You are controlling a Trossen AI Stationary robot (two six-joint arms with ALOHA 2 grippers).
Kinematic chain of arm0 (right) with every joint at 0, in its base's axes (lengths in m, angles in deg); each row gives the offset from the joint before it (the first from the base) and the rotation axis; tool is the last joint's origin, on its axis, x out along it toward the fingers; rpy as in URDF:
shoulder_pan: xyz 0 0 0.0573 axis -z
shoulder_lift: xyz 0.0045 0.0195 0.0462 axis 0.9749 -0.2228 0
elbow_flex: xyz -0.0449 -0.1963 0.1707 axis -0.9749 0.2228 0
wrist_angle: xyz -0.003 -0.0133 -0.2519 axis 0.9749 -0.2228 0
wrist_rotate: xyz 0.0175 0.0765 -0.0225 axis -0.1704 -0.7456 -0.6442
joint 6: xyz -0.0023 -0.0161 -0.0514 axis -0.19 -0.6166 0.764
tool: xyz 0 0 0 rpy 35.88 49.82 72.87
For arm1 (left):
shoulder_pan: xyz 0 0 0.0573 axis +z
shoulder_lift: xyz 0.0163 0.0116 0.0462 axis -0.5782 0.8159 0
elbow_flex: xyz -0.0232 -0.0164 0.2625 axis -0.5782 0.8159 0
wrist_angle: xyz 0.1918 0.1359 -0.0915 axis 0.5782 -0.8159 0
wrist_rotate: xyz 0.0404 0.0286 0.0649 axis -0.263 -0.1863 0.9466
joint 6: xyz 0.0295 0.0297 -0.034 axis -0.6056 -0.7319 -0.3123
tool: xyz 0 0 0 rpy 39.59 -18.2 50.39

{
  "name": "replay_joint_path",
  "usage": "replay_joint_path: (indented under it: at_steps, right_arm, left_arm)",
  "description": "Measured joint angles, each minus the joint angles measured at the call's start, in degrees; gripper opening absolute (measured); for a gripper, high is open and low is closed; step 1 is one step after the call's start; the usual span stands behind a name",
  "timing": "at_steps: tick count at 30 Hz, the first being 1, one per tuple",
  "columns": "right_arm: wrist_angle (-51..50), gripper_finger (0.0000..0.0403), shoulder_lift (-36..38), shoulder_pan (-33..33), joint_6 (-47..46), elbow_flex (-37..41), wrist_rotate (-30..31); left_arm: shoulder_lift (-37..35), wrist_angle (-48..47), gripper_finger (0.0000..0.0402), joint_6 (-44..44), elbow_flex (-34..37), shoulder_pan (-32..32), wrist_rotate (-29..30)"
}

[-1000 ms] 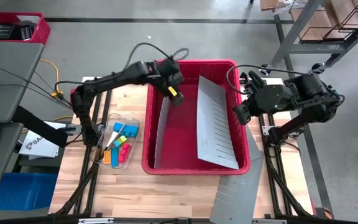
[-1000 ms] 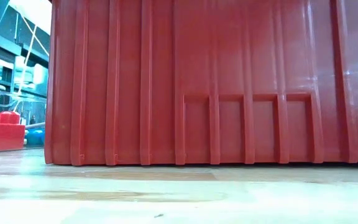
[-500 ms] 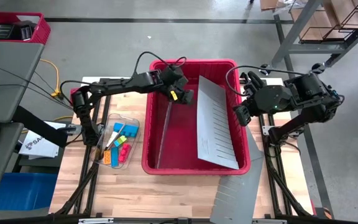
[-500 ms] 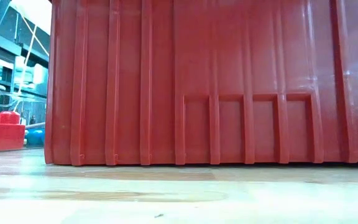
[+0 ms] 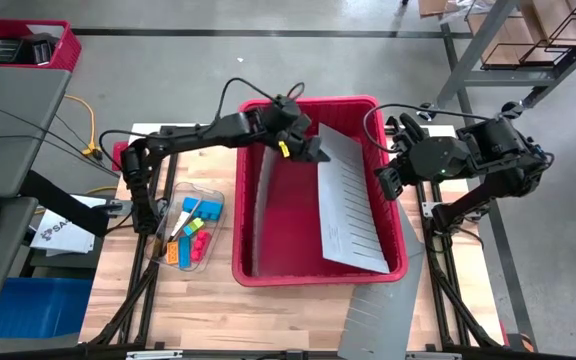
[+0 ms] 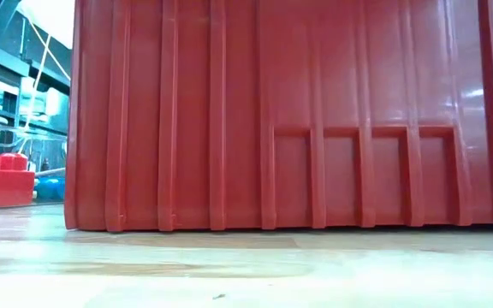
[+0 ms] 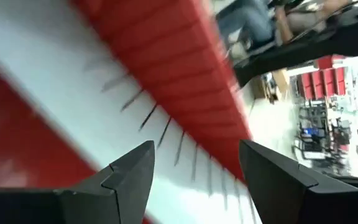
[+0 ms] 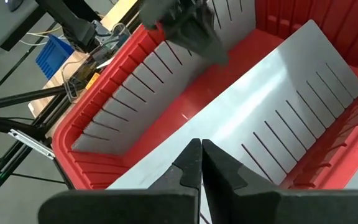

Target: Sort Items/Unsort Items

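Basically one big red bin (image 5: 318, 275) as the landmark, with two grey slotted divider sheets inside it: a wide divider (image 5: 348, 200) leaning across the bin's right half and a narrow divider (image 5: 262, 205) standing on edge near its left wall. A third grey sheet (image 5: 378, 315) lies on the table just in front of the bin's right corner. Left of the bin sits one clear tray (image 5: 211, 255) holding the items (image 5: 190, 235): small blocky pieces, blue, red, orange, yellow and green, plus a thin dark stick, too small to count exactly. Left gripper (image 5: 313, 152) is over the bin's back part, between the two dividers, fingers (image 7: 132, 174) spread apart with nothing between them. Right gripper (image 5: 386, 183) hangs at the bin's right rim, fingers (image 8: 188, 165) pressed together, holding nothing.
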Motion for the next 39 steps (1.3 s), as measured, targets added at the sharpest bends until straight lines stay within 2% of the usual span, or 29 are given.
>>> replay_joint_path:
  at_steps: [4,9,17,29,32,36,39]
  right_arm:
    - [0.0,0.0003,0.0,0.0,0.0,0.0,0.6]
    - [0.0,0.0003,0.0,0.0,0.0,0.0,0.6]
    - [0.0,0.0003,0.0,0.0,-0.3,0.0,1.4]
    - [0.3,0.0003,0.0,0.0,-0.5,0.0,2.1]
    - [0.3,0.0003,0.0,0.0,-1.6,0.0,2.1]
    - [0.5,0.0003,0.0,0.0,-2.1,-0.1,1.8]
    - [1.3,0.0003,0.0,0.0,-3.0,-0.2,0.6]
  left_arm:
    - [-0.3,-2.5,0.0225,-1.8,-1.7,-1.4,4.0]
    - [1.8,-7.2,0.0225,1.1,0.8,-0.9,4.2]
    - [4.6,-5.9,0.0225,6.3,5.8,0.9,4.8]
    - [8.7,2.1,0.0219,9.8,6.0,-0.1,3.5]
    - [8.5,2.3,0.017,7.3,6.0,-0.1,2.9]
    - [7.3,5.0,0.0031,4.2,5.1,0.1,1.7]
    - [6.8,4.3,0.0018,2.7,3.0,0.9,0.5]
